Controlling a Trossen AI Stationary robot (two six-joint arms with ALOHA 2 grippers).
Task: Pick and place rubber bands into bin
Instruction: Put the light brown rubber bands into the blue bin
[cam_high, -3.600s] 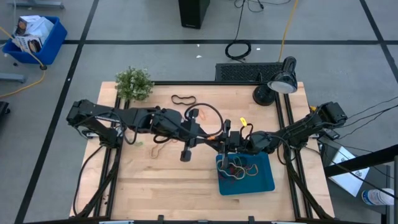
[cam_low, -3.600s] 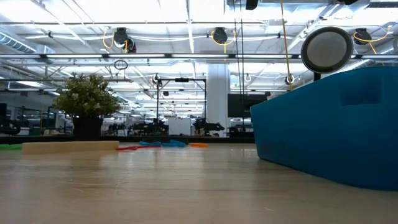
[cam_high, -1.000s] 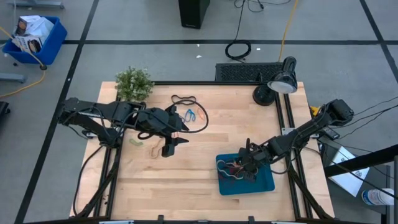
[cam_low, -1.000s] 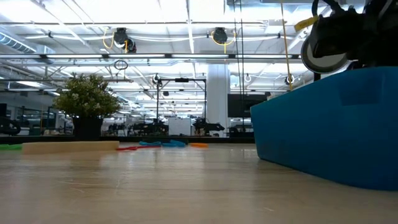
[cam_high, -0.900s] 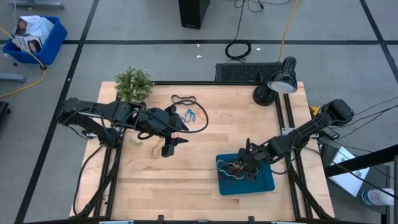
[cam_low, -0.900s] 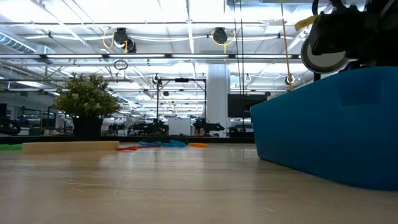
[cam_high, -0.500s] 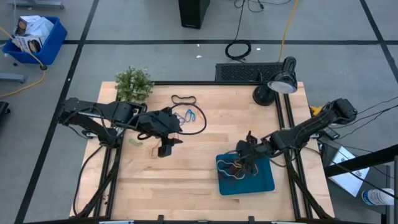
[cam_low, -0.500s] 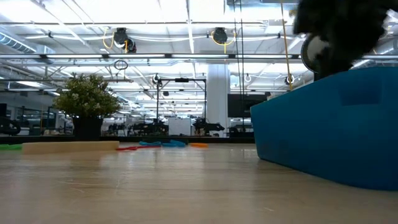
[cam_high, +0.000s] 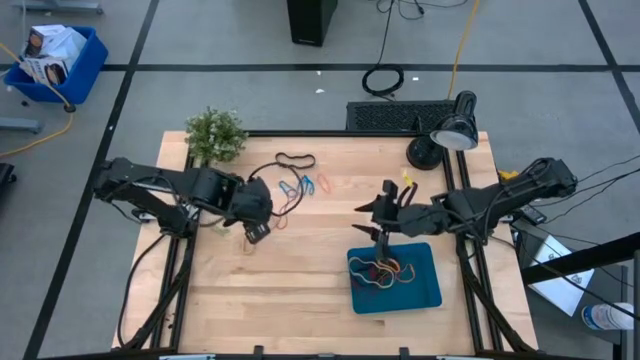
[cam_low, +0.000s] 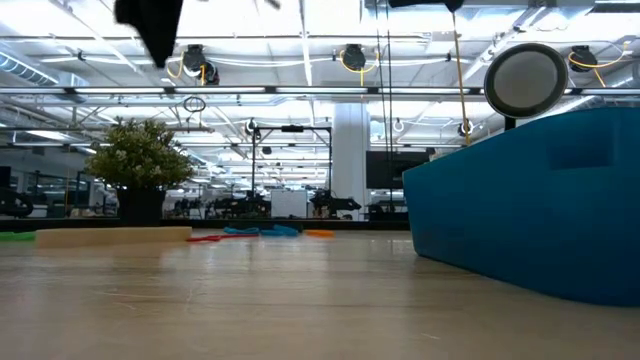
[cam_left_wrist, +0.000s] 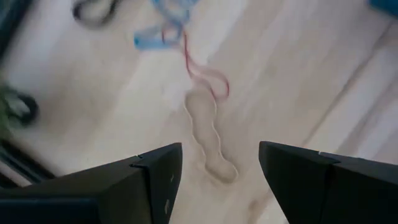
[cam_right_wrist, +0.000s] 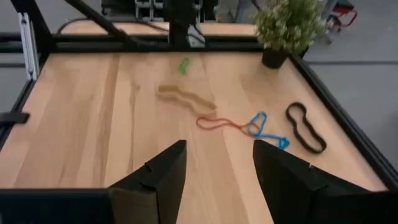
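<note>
Loose rubber bands lie flat on the far left of the table: a black one (cam_high: 295, 160), a blue one (cam_high: 292, 187), a red one (cam_high: 322, 183), a tan one (cam_left_wrist: 208, 140) and a green one (cam_right_wrist: 184, 65). The teal bin (cam_high: 428, 290) sits near the table's right front with several rubber bands (cam_high: 385, 270) inside. My left gripper (cam_high: 255, 232) points down, open, above the tan band, touching nothing. My right gripper (cam_high: 372, 220) hovers open and empty just beyond the bin's far edge, facing the loose bands.
A potted plant (cam_high: 214, 133) stands at the far left corner and a black desk lamp (cam_high: 445, 135) at the far right. Bare wood lies between the loose bands and the bin. In the low view the bin's wall (cam_low: 530, 200) fills the right side.
My right gripper has risen out of the bin and gone toward the far edge and a little left, turning more level. My left gripper has drawn back toward the table's left, sunk a little and tipped downward over the tan band.
</note>
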